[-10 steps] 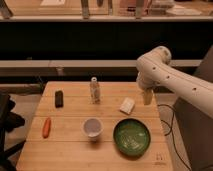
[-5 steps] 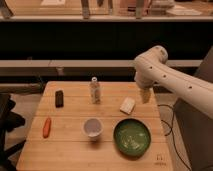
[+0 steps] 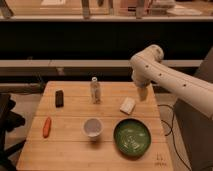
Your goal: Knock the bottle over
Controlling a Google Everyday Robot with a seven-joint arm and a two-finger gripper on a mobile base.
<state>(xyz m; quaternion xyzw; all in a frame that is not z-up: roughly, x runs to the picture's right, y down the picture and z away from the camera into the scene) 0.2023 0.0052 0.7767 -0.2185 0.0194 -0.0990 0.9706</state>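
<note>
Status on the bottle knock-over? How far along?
Nothing done yet: the bottle stands upright on the table. In hand: the gripper hovers near the white block, well apart from the bottle. Left: move across and tip it over.

Table [image 3: 70, 145] matt wood; bottle [image 3: 95, 91] clear plastic; bowl [image 3: 120, 131] glossy; tool [image 3: 142, 93] smooth, pale, over table beside white block [image 3: 127, 105].
</note>
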